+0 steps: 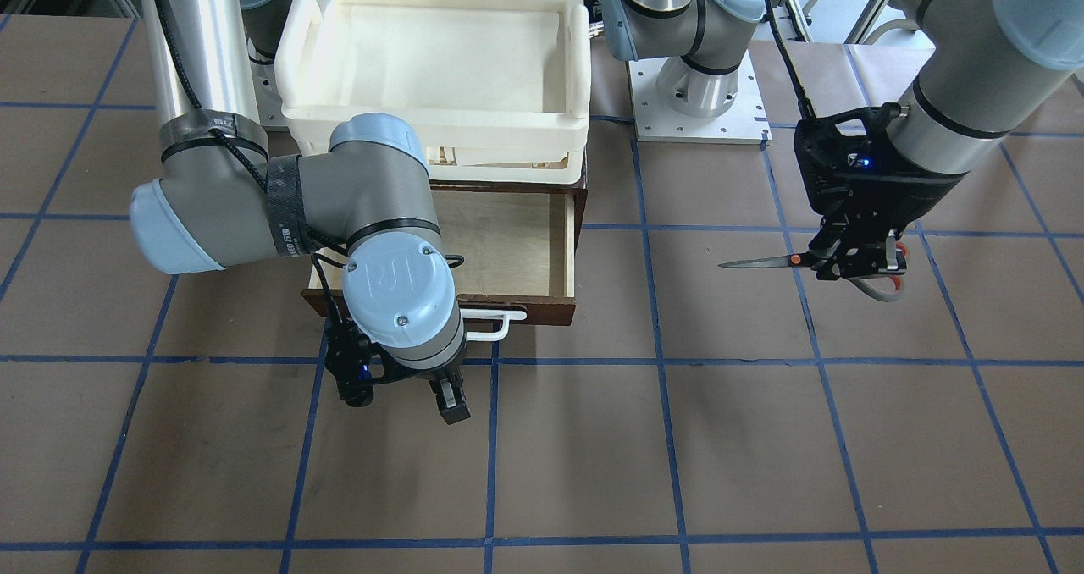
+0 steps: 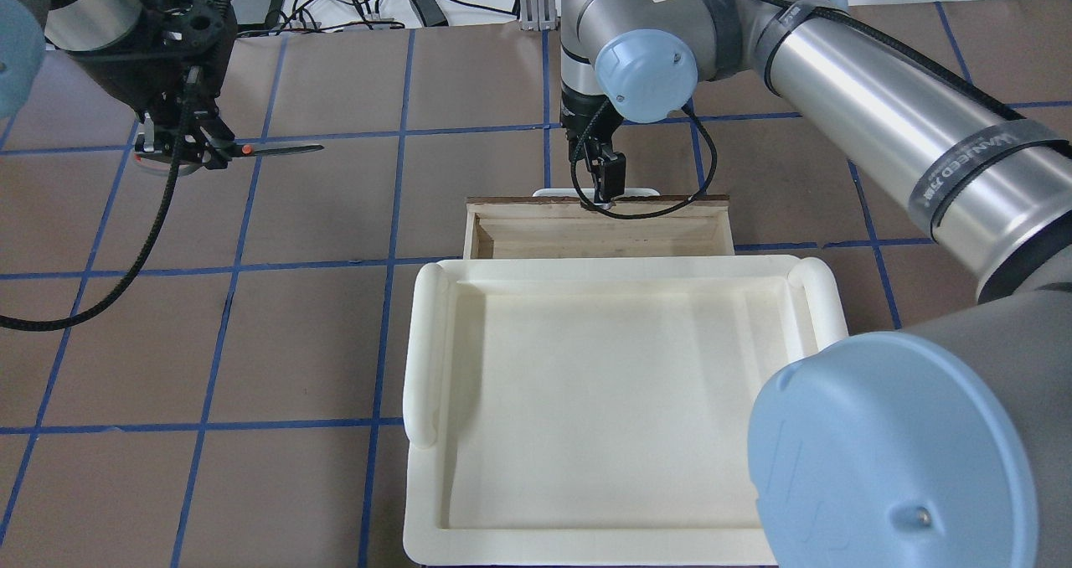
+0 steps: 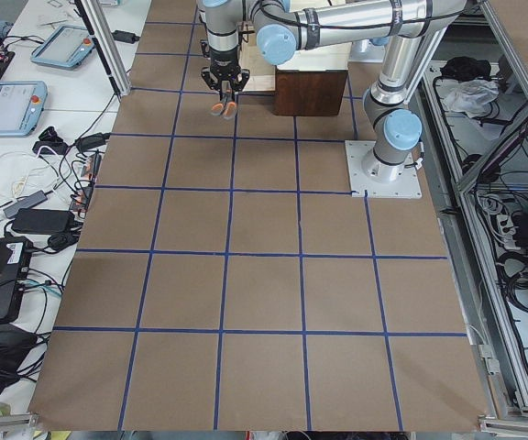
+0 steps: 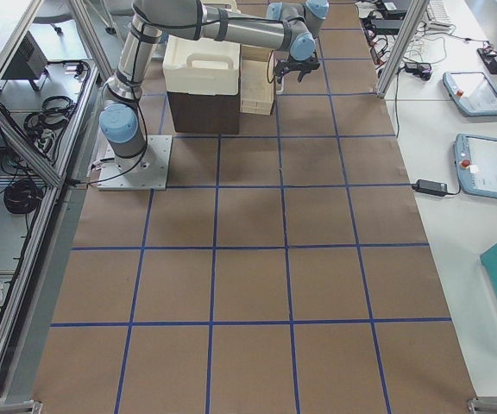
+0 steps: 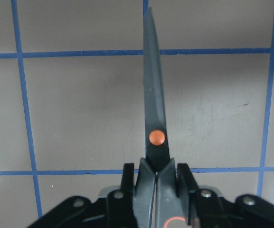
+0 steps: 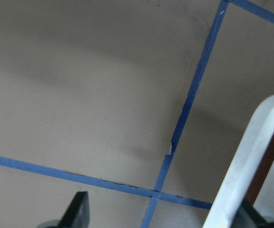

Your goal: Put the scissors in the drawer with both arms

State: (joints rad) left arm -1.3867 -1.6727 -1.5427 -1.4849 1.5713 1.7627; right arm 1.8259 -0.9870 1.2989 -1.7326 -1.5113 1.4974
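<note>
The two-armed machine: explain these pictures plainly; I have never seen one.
It is a robot with two jointed arms, each ending in a two-finger pincer. Two pictures look down on the table, one facing the robot, one from behind it; two look along it from the ends; two come from wrist cameras. On the table stands a dark box with its drawer pulled open and a cream tray on top. The left pincer is shut on the scissors. The right pincer is open, near the drawer's white handle.
</note>
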